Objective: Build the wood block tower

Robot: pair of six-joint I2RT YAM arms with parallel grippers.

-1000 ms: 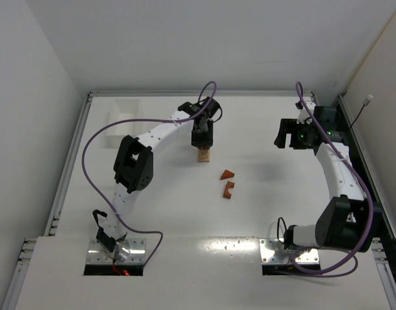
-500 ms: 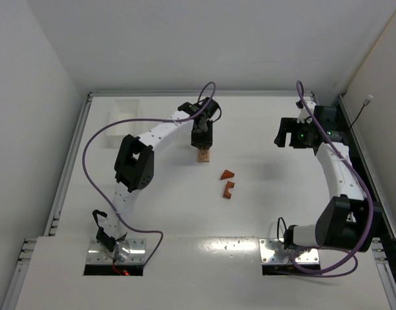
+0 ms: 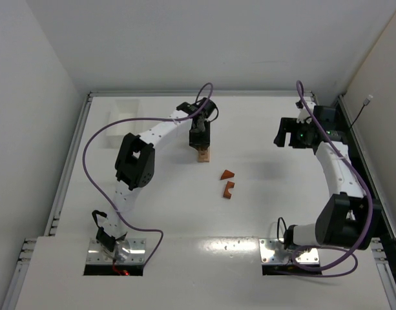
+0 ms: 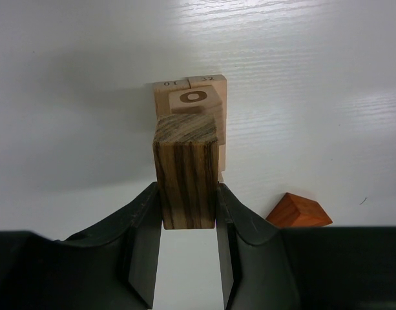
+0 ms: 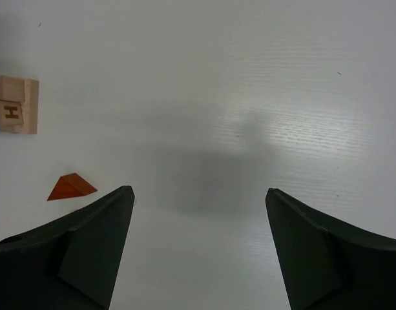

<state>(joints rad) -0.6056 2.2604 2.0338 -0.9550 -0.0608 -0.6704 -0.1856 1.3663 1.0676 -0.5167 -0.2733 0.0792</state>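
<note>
My left gripper is shut on a dark-striped wood block and holds it upright just over the tower, a stack of tan blocks with an "O" on its top face. Whether the striped block touches the stack I cannot tell. From above, the left gripper covers most of the tower. An orange wedge and a notched reddish block lie loose to the tower's right. My right gripper hangs open and empty at the far right; its view shows the tower and the wedge.
A white rectangular tray sits at the back left of the table. The raised table rim runs along the back, and the arm bases are at the near edge.
The left gripper with the striped block has come down slightly over the tower. The right arm has not moved.
</note>
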